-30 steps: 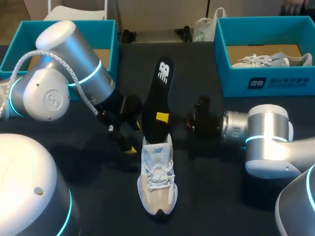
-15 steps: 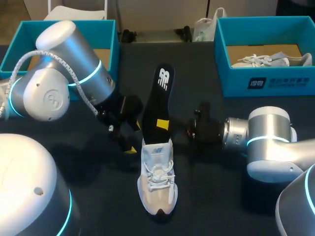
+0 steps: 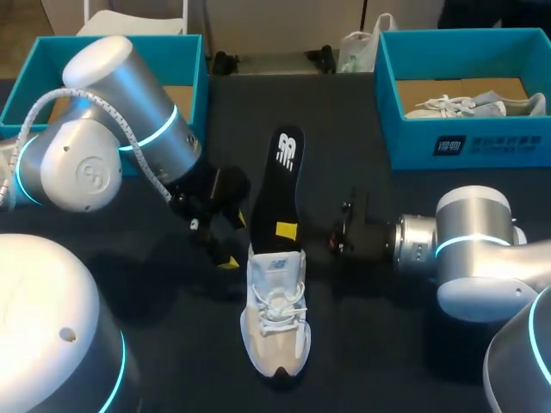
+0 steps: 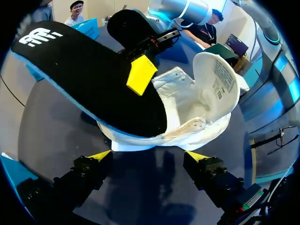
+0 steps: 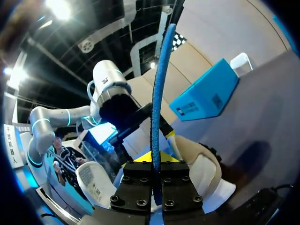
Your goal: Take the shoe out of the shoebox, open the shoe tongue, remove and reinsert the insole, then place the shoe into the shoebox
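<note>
Now, the shoe (image 3: 275, 318) lies on the dark tabletop (image 3: 379, 353) near the middle, well outside both boxes, with its toe at the near edge and its heel pointing far. The black insole (image 3: 280, 185) slants up and away from the heel opening toward the far side. Its near end overlaps that opening, though how deep it sits I cannot tell.

The right arm (image 3: 473, 249) comes in from the right, and the right jaws are clamped on the insole just above the heel, one yellow tip flat on its upper face. In the right wrist view the insole (image 5: 159, 93) stands edge-on between the two fingers, pinched from both sides.

The left arm (image 3: 112, 146) hangs just left of the heel. The left jaws are spread wide and hold nothing. In the left wrist view the shoe (image 4: 197, 108) sits ahead of them, not between them. There the tongue (image 4: 216, 79) is lifted clear of the opening, its inner label showing.

Two teal boxes sit at the far corners — one on the left (image 3: 200, 77), partly behind the left arm, and one on the right (image 3: 456, 142) holding a second shoe (image 3: 469, 106).
</note>
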